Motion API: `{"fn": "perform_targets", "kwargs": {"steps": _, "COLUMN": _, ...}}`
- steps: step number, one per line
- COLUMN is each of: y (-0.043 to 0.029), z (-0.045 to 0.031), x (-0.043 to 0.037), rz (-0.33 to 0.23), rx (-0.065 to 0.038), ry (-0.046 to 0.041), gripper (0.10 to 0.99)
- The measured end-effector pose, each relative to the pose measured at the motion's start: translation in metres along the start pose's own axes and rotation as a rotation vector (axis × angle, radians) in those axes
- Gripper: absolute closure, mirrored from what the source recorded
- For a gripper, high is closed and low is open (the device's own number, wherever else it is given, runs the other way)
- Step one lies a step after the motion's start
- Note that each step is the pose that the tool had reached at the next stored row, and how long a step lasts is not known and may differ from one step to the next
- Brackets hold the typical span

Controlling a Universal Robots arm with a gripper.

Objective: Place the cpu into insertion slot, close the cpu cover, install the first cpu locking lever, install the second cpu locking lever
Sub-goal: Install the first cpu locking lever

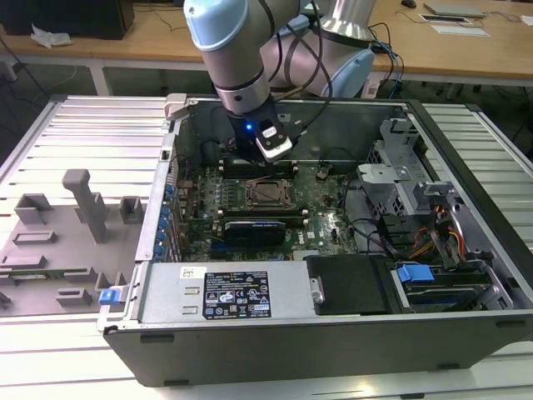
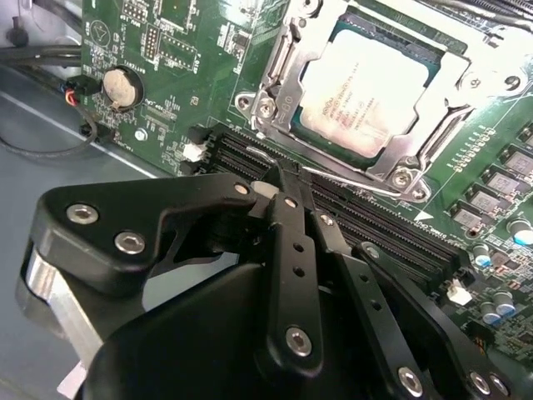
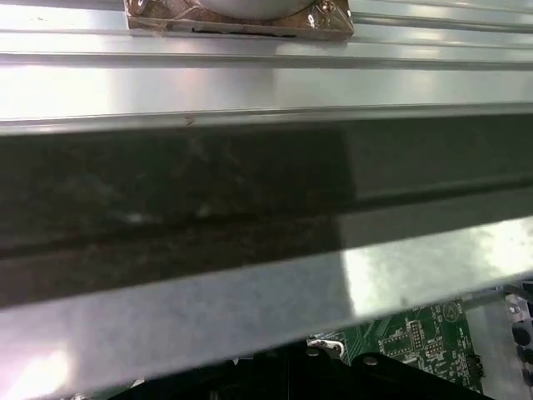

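The cpu (image 2: 366,83), with its pale metal top, lies flat in the insertion slot (image 1: 268,194) on the green motherboard. The silver cpu cover (image 2: 454,87) is down around its edges. A thin wire locking lever (image 2: 350,182) runs along the socket side nearest my gripper. My black gripper (image 2: 281,179) is shut with nothing seen between the fingers (image 2: 291,250), and its tips sit just beside the lever's end, over the memory slots. In the exterior view the arm's wrist (image 1: 250,125) hangs inside the open computer case, just behind the socket.
Long black memory slots (image 2: 375,225) lie between my gripper and the socket, and a coin battery (image 2: 122,86) sits off to one side. The case holds a power supply (image 1: 237,292), drive bays and cables (image 1: 433,233). A grey fixture tray (image 1: 67,225) lies outside. The case wall (image 3: 250,92) is close.
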State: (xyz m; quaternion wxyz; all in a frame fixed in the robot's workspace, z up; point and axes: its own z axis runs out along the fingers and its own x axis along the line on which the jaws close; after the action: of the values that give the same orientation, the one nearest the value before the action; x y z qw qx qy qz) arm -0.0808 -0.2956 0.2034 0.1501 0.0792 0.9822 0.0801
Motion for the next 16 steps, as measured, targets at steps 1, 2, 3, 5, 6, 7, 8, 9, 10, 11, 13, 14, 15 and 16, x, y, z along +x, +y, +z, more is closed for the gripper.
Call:
{"fn": "perform_targets", "kwargs": {"steps": 1, "y": -0.0002, "z": 0.0010, "x": 0.0003, "rz": 0.016, "rx": 0.005, "ry": -0.0030, "gripper": 0.980}}
{"fn": "perform_targets", "kwargs": {"steps": 2, "y": -0.0003, "z": 0.0018, "x": 0.0006, "rz": 0.030, "rx": 0.009, "ry": -0.0056, "gripper": 0.980}}
{"fn": "perform_targets", "kwargs": {"steps": 3, "y": -0.0005, "z": 0.0026, "x": 0.0008, "rz": 0.043, "rx": 0.013, "ry": -0.0083, "gripper": 0.980}}
{"fn": "perform_targets", "kwargs": {"steps": 5, "y": -0.0008, "z": 0.0041, "x": 0.0012, "rz": 0.057, "rx": 0.017, "ry": -0.0110, "gripper": 0.980}}
{"fn": "perform_targets", "kwargs": {"steps": 6, "y": -0.0008, "z": 0.0045, "x": 0.0014, "rz": 0.060, "rx": 0.018, "ry": -0.0115, "gripper": 0.980}}
{"fn": "perform_targets", "kwargs": {"steps": 7, "y": -0.0010, "z": 0.0054, "x": 0.0017, "rz": 0.066, "rx": 0.020, "ry": -0.0128, "gripper": 0.980}}
{"fn": "perform_targets", "kwargs": {"steps": 8, "y": -0.0011, "z": 0.0059, "x": 0.0018, "rz": 0.069, "rx": 0.021, "ry": -0.0133, "gripper": 0.980}}
{"fn": "perform_targets", "kwargs": {"steps": 9, "y": -0.0012, "z": 0.0062, "x": 0.0019, "rz": 0.071, "rx": 0.021, "ry": -0.0137, "gripper": 0.980}}
{"fn": "perform_targets", "kwargs": {"steps": 10, "y": -0.0013, "z": 0.0067, "x": 0.0020, "rz": 0.073, "rx": 0.022, "ry": -0.0141, "gripper": 0.980}}
{"fn": "perform_targets", "kwargs": {"steps": 11, "y": -0.0013, "z": 0.0069, "x": 0.0021, "rz": 0.074, "rx": 0.022, "ry": -0.0142, "gripper": 0.980}}
{"fn": "perform_targets", "kwargs": {"steps": 13, "y": -0.0015, "z": 0.0076, "x": 0.0024, "rz": 0.075, "rx": 0.023, "ry": -0.0144, "gripper": 0.980}}
{"fn": "perform_targets", "kwargs": {"steps": 14, "y": -0.0016, "z": 0.0077, "x": 0.0024, "rz": 0.075, "rx": 0.022, "ry": -0.0145, "gripper": 0.980}}
{"fn": "perform_targets", "kwargs": {"steps": 15, "y": -0.0019, "z": 0.0080, "x": 0.0025, "rz": 0.075, "rx": 0.022, "ry": -0.0145, "gripper": 0.980}}
{"fn": "perform_targets", "kwargs": {"steps": 16, "y": -0.0020, "z": 0.0084, "x": 0.0025, "rz": 0.075, "rx": 0.022, "ry": -0.0146, "gripper": 0.980}}
